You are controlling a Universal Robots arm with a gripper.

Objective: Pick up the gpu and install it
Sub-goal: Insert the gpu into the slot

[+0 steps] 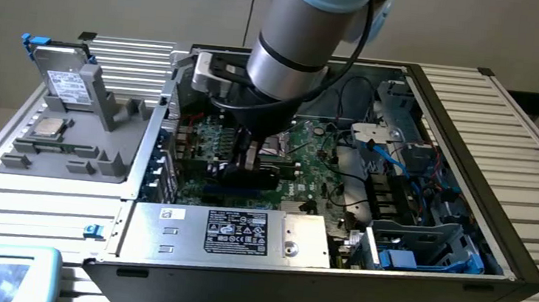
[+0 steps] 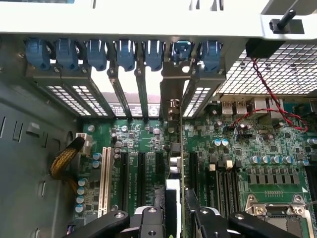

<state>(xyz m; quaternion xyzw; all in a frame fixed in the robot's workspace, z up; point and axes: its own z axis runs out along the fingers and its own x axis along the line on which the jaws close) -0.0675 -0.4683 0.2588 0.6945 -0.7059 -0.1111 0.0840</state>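
Gpu (image 2: 176, 158) is standing on edge over the motherboard (image 2: 233, 148) slots, with its bracket end toward the rear slot covers (image 2: 124, 94), so it looks lined up to seat. The gripper (image 2: 176, 218) is partly closed, pinching the card's two faces. In the exterior view it's inside the case (image 1: 505, 218), at 12 o'clock from the power supply (image 1: 232, 233).

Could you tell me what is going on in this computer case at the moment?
The robot arm is inside the open computer case, and its gripper is closed on the gpu. The card stands on edge over the motherboard and its expansion slots, with its silver bracket at the rear slot openings. Whether it is fully seated, I cannot tell.
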